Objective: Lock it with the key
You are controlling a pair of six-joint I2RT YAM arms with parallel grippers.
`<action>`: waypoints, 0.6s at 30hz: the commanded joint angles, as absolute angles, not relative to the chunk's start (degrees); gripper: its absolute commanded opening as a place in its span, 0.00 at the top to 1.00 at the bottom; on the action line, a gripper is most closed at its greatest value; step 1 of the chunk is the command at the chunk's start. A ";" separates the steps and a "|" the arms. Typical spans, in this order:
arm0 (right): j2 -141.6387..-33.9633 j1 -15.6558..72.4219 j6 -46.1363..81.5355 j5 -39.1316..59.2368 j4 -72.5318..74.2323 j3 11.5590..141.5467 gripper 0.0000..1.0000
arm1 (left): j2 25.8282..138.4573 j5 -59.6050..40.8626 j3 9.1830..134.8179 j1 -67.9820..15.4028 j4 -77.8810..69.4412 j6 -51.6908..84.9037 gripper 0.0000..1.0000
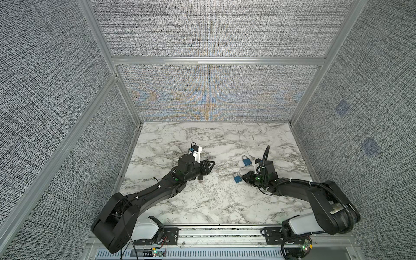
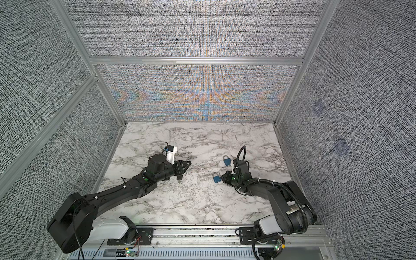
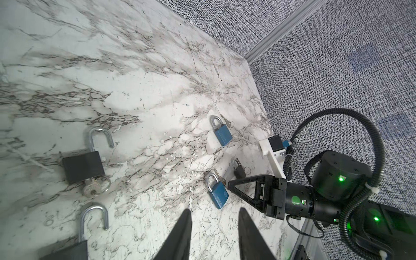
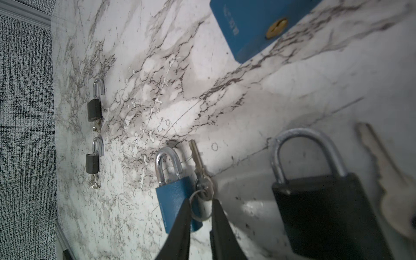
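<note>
Five locks lie on the marble tabletop [image 1: 202, 202]: two blue and three black. Five keys go with them.

In both top views the blue pair sits right of centre in the lower half of the frame. The far blue lock [image 1: 246, 161] and the near blue lock [image 1: 237, 179] both have closed shackles. The far key [image 3: 228, 123] lies loose beside the far blue lock's shackle.

The right pincer [image 4: 201, 203] reaches in from the lower right, its tip just beside the near blue lock. Its jaws stand slightly parted. The ring [image 4: 198, 209] of the near key [image 4: 197, 159] lies flat in the gap, and whether the fingers [image 4: 180, 225] touch it cannot be told. The near key rests on the tabletop along the lock's shackle, not in the keyhole.

Just beside this pincer lies the shut black lock [image 4: 326, 213], with the third loose key [image 4: 387, 180] next to it. The right arm [image 1: 292, 189] hides both in the top views.

The two open black locks [image 3: 83, 166] [image 3: 67, 247] have raised shackles, each with an inserted key [image 3: 92, 189] [image 4: 94, 183] in its base. In the top views they lie left of centre under the left arm [image 1: 157, 191], and only a bit [image 1: 200, 178] shows.

The left pincer [image 3: 213, 211] points toward mid-frame, released, with nothing between its jaws.
</note>
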State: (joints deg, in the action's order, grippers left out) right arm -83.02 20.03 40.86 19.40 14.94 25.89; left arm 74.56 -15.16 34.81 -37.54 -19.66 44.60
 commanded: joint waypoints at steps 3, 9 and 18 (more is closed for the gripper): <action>-80.17 20.25 40.96 18.93 13.92 26.63 0.79 | 72.85 -13.16 34.63 -37.18 -17.63 44.71 0.63; -74.36 24.83 37.04 11.50 2.62 31.94 0.76 | 67.37 -4.37 32.88 -36.91 -12.56 43.02 0.63; -79.12 36.57 34.55 1.00 -4.45 44.18 0.69 | 57.14 -1.56 25.60 -31.09 -8.89 43.33 0.53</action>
